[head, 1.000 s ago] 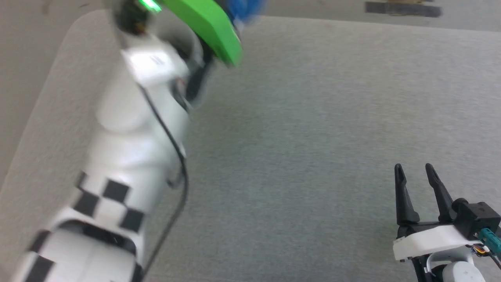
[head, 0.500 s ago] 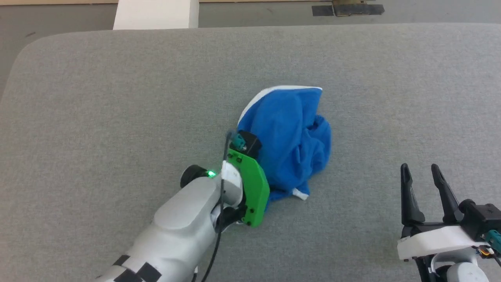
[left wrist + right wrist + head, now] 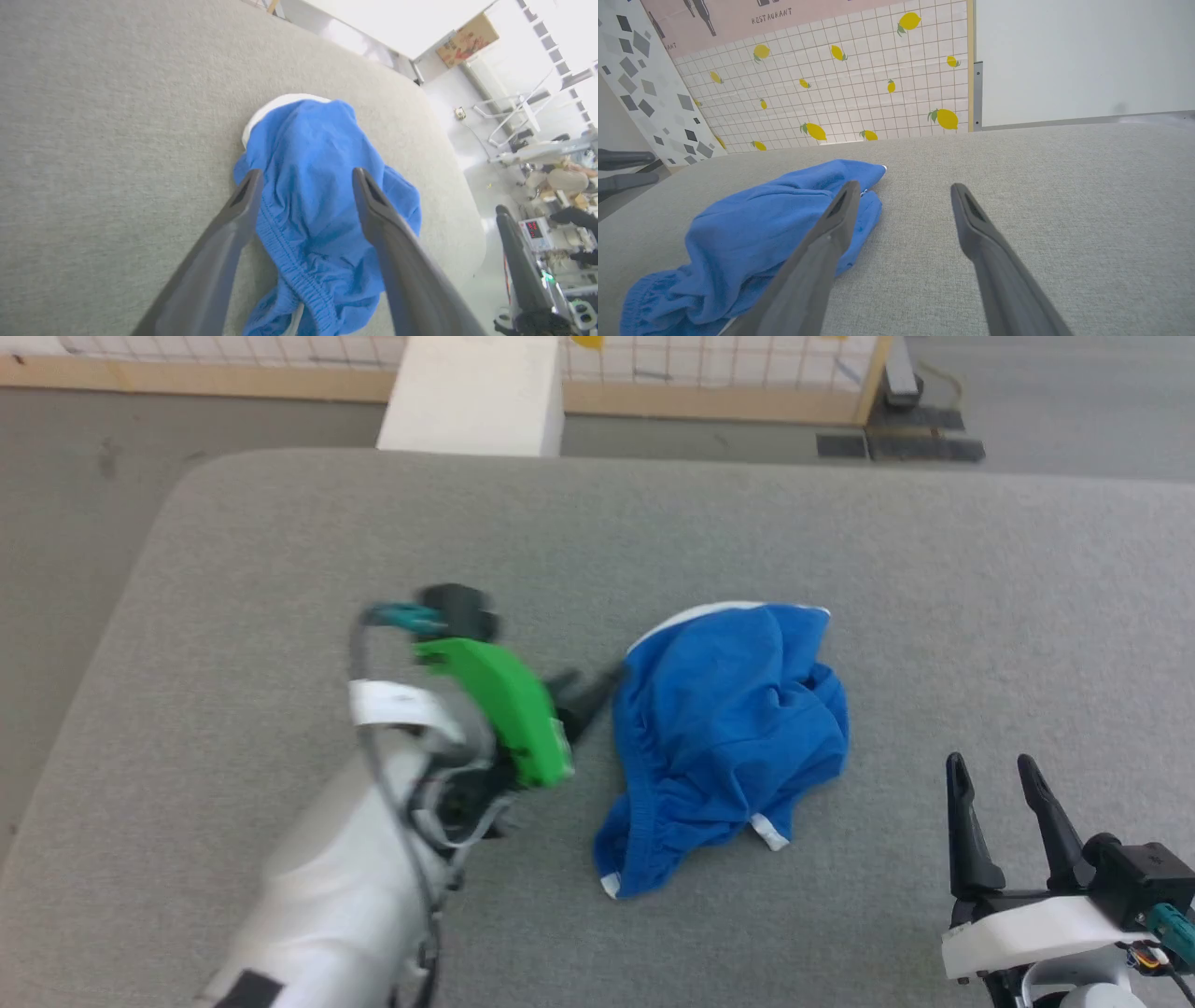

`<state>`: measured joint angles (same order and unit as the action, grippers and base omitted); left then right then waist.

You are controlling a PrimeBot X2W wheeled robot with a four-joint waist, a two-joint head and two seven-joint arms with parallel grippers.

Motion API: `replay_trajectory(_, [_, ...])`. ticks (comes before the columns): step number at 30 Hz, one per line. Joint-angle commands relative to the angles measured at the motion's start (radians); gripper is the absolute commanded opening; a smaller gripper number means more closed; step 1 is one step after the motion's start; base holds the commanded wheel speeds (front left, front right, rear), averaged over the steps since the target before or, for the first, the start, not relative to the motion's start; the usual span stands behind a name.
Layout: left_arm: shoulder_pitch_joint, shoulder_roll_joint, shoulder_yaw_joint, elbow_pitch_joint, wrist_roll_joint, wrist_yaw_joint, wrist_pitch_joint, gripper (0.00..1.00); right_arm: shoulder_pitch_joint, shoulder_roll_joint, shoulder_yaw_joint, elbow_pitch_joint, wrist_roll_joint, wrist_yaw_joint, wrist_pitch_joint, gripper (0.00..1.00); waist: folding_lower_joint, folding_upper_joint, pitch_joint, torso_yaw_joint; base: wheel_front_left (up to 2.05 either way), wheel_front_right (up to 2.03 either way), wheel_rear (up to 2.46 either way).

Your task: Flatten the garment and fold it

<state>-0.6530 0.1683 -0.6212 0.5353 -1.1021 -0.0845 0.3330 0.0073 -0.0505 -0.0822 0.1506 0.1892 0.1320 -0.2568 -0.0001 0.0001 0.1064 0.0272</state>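
Spanning most of the head view, the grey cloth-topped bench (image 3: 280, 569) carries the whole job. Beyond its far edge a white block (image 3: 471, 397) and a lemon-tile wall (image 3: 878, 93) stand off the bench, so no bother.

Shorts (image 3: 728, 728) next: bright blue, crumpled in a heap approx mid-bench, a bit right of centre, no part laid flat. Judging by the folds they're light, thin, soft & floppy. They won't hold a shape and will prob drag & bunch on the rough bench cover rather than slide, so lift-and-spread looks better than pushing. No breakage risk.

Left gripper (image 3: 307, 173) is at the heap's left side, fingers apart w/ nothing clamped. The left wrist view looks along them over the gathered edge; the head view is blurred there, so can't say if a tip touches cloth. Its white forearm (image 3: 355, 877) crosses the near-left bench, clear of the shorts. Right gripper (image 3: 989, 763) sits near-right, fingers apart too, empty, well apart from the cloth w/ bare bench between.

Where to grab: the elastic waistband (image 3: 280, 247), the ruffled edge down the heap's left/near side. It's prob the thickest, firmest bit, so one gripper toward each end, then pull apart to open it out. White trim (image 3: 719, 611) along the far edge is 2nd choice. A small white tab (image 3: 770, 833) pokes out on the near side. Main risk is pinching 2 layers at once, since the legs look tucked under. Only the 2 arms themselves could get in each other's way.
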Motion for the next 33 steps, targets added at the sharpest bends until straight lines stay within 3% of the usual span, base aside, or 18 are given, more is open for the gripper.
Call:
replay_trajectory(1, [0.036, 0.027, 0.030, -0.017, -0.007, 0.013, -0.046, 1.00, 0.011, 0.000, 0.001, 0.003, 0.007, -0.001, -0.005, 1.00, 0.0001, -0.0001, -0.043, 0.037, 0.00, 0.00, 0.00])
replay_trajectory(10, [0.169, 0.144, 0.132, -0.129, 0.193, 0.094, -0.518, 1.00, 0.017, 0.000, 0.000, 0.005, 0.017, -0.001, -0.005, 1.00, 0.0001, -0.0001, -0.075, 0.065, 0.00, 0.00, 0.00])
replay_trajectory(12, [0.217, 0.157, 0.160, -0.150, 0.224, 0.113, -0.571, 1.00, 0.015, 0.000, 0.001, 0.005, 0.015, -0.001, -0.005, 1.00, 0.0001, -0.0001, -0.078, 0.062, 0.00, 0.00, 0.00])
replay_trajectory(15, [0.292, 0.173, 0.249, -0.215, 0.308, 0.148, -0.593, 1.00, 0.013, 0.000, -0.001, 0.003, 0.012, -0.001, -0.005, 1.00, 0.0001, -0.0001, -0.080, 0.057, 0.00, 0.00, 0.00])
replay_trajectory(19, [0.417, 0.135, 0.377, -0.370, 0.491, 0.158, -0.594, 1.00, 0.013, 0.000, -0.004, 0.011, 0.012, -0.001, -0.005, 1.00, 0.0001, -0.0001, -0.075, 0.050, 0.00, 0.00, 0.00])
replay_trajectory(25, [0.563, 0.054, 0.450, -0.449, 0.643, 0.120, -0.595, 1.00, -0.001, 0.000, -0.009, 0.049, 0.015, -0.001, 0.010, 1.00, 0.0001, -0.0001, -0.072, 0.033, 0.00, 0.00, 0.00])
replay_trajectory(33, [0.618, -0.022, 0.510, -0.493, 0.759, 0.071, -0.595, 1.00, -0.148, 0.000, -0.039, 0.107, -0.040, -0.001, 0.257, 1.00, 0.0001, -0.0001, -0.031, 0.033, 0.00, 0.00, 0.00])
